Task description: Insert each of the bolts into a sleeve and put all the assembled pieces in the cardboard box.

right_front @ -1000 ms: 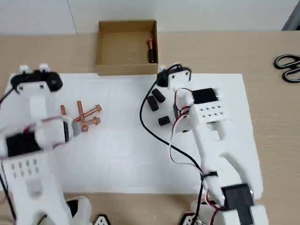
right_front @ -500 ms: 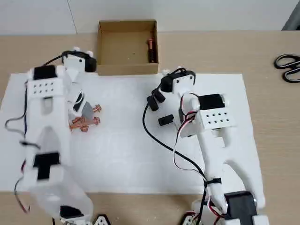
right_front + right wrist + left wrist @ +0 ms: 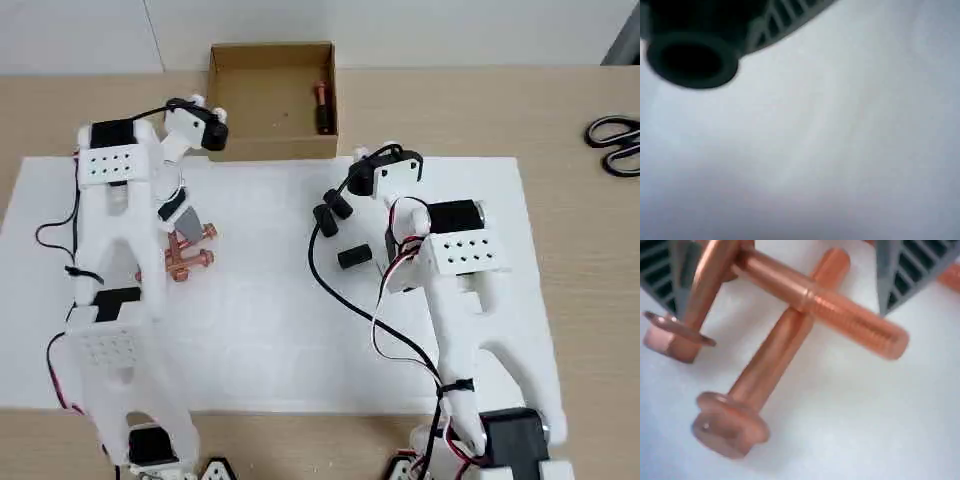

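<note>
Left pincer (image 3: 183, 225) lowered onto bolts (image 3: 775, 355), jaws spread

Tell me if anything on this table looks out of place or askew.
The bolts lie in a tangled heap on the white mat, one bolt resting crosswise on a second bolt, so they may not pick up cleanly. Scissors on the bare table beside the mat have no part in this job.
</note>
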`<action>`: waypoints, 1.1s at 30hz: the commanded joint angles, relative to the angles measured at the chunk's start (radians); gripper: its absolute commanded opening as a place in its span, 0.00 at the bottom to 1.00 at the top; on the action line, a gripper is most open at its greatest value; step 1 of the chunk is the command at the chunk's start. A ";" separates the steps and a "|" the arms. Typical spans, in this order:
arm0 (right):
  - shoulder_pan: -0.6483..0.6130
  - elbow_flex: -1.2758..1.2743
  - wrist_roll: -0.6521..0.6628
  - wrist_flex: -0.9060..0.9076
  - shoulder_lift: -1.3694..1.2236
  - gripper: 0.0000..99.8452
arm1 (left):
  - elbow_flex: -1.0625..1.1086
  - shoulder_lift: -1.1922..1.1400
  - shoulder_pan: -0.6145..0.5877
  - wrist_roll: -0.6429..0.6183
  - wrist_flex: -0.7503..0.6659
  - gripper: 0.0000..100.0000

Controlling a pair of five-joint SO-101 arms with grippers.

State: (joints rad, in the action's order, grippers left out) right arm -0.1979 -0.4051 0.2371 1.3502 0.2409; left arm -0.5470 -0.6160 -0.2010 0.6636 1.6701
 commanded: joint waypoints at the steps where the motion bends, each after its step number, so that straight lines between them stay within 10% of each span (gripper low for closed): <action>1: 0.005 0.006 0.009 0.007 0.042 0.00 | -0.064 -0.020 0.011 0.025 0.009 0.24; 33: 0.008 0.006 0.009 0.005 0.041 0.00 | -0.228 -0.232 0.072 0.018 0.038 0.14</action>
State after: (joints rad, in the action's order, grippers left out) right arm -0.1979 -0.4051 0.2371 1.3502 0.2409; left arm -0.7281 -0.8523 -0.1212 0.6790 1.6978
